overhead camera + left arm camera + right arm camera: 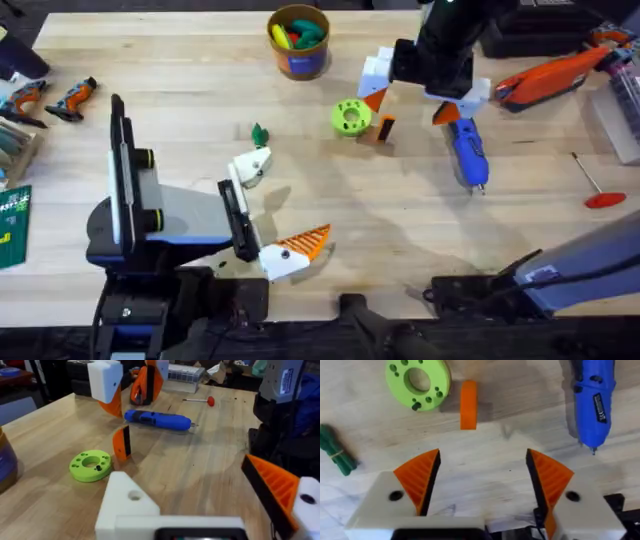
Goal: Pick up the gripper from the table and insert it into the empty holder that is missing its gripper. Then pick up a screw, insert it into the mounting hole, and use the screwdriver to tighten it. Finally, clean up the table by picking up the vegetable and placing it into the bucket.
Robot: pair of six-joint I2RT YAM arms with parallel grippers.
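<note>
The gripper, a small orange block with a black face (pixel 384 128) (pixel 121 442) (pixel 468 404), stands on the table beside a lime-green ring (pixel 350 117). My right gripper (pixel 410 105) (pixel 482 455) hovers over it, open, with nothing between its orange pads. The left gripper (pixel 290 200) (pixel 182 470) is open too. One of its fingers is the bare white holder (pixel 252 165) (pixel 127 505); the other carries an orange pad. The blue screwdriver (pixel 468 150) (pixel 157 419) (pixel 594 405) lies to the right of the block. The vegetable (pixel 259 133) (pixel 337 452) lies near the holder. The bucket (pixel 298 40) stands at the back.
A thin rod with a red handle (pixel 595 185) (pixel 210 401) lies at the right. Orange tools (pixel 550 75) and a clear box sit at the far right, and small hand tools (pixel 60 97) at the far left. The bucket holds colourful items.
</note>
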